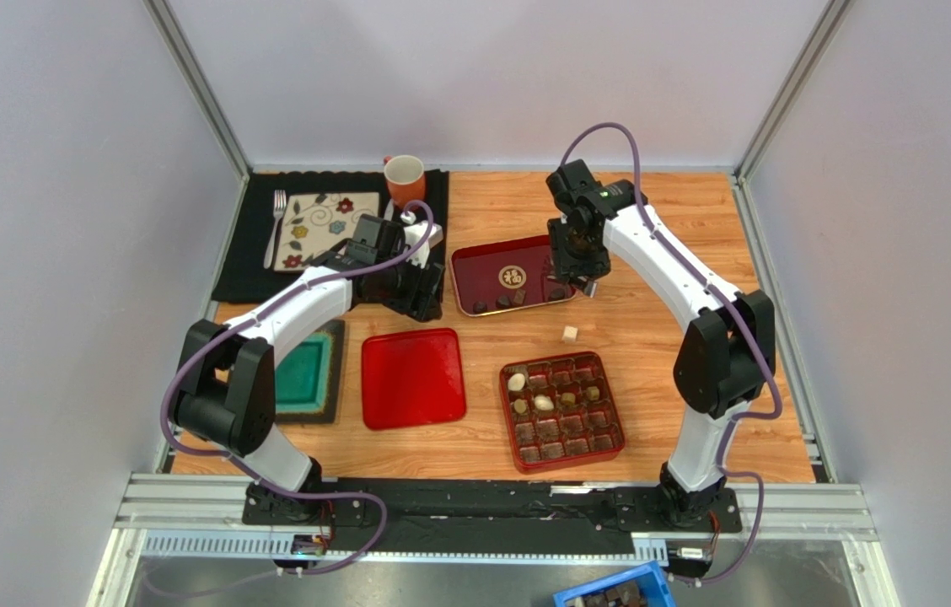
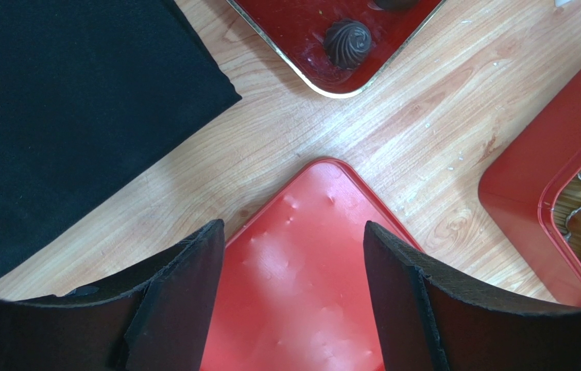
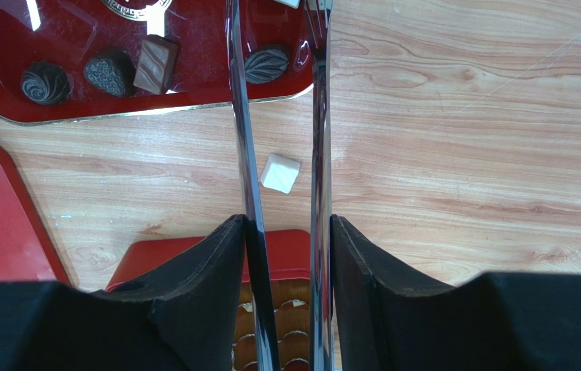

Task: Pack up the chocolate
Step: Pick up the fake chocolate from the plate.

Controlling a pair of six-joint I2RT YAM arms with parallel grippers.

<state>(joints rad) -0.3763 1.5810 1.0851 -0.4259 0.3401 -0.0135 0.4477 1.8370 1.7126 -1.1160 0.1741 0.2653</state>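
Chocolate lies in three places. Dark pieces sit in the dark red tray [image 1: 481,272]: a swirl [image 3: 46,83], a heart [image 3: 109,72], a brown bar [image 3: 154,64] and an oval piece [image 3: 266,63]. A white cube [image 3: 280,172] rests on the wood. Several pieces sit in the gridded red box [image 1: 620,405]. My right gripper [image 3: 286,224] is shut on metal tongs [image 3: 243,154], and the oval piece shows between their blades; I cannot tell whether they touch it. My left gripper [image 2: 293,228] hangs open over a corner of the flat red lid [image 2: 301,270].
A black mat [image 2: 61,116] at the back left carries a patterned plate [image 1: 322,215], a fork [image 1: 276,228] and an orange mug [image 1: 406,178]. A green square pad [image 1: 303,373] lies beside the left arm. White walls enclose the table.
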